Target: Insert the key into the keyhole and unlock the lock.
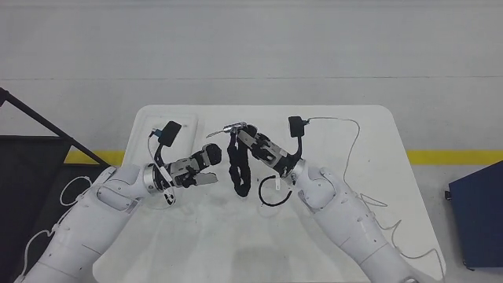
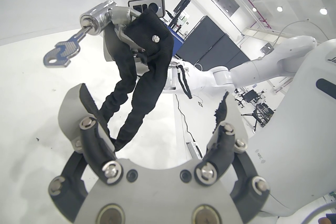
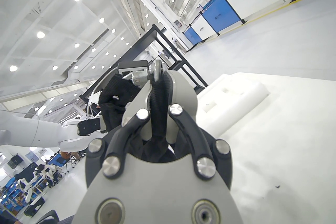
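Gripper status: your left gripper is released, fingers spread wide with nothing between them, hanging just short of the key. Your right gripper is clenched on the lock, pinching it where the black fabric sleeve meets the chrome cylinder, and holds it up off the table. The key's blade sits in the keyhole at the cylinder's end face, and the bow sticks out free toward the left gripper. By my read insertion is done and the turn is what's left. Handling: the key is thin, stiff metal, smooth and likely slippery. Take it flat across the bow's two broad faces, not the edges, and close to the cylinder so you don't lever the blade. The cylinder is rigid and probably the heavy part. The sleeve is limp, dangles below in a loop and will swing, so expect no reaction torque from it. That must come from the right gripper's hold; if it slips on the fabric, the lock will rotate with the key.
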